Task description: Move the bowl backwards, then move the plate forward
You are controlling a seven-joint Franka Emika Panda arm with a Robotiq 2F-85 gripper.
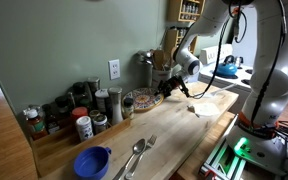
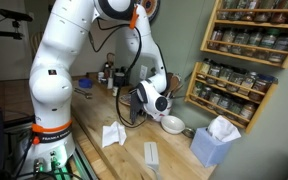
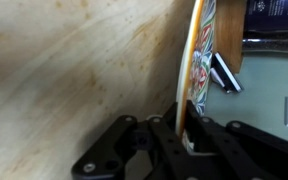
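Observation:
The plate (image 3: 196, 60), with an orange, blue and white mosaic pattern, shows edge-on in the wrist view, its rim between my jaws. My gripper (image 3: 182, 125) is shut on that rim. In an exterior view the plate (image 1: 142, 100) is at the back of the wooden counter near the jars, with my gripper (image 1: 162, 92) at its edge. The small white bowl (image 2: 172, 124) sits on the counter just beside my gripper (image 2: 144, 102) in an exterior view.
A blue bowl (image 1: 92, 160) and a metal spoon and fork lie at the counter's near end. Several jars (image 1: 79, 115) line the wall. A crumpled white paper (image 2: 112, 135) and a blue tissue box (image 2: 216, 142) are nearby. A spice shelf (image 2: 246, 50) hangs on the wall.

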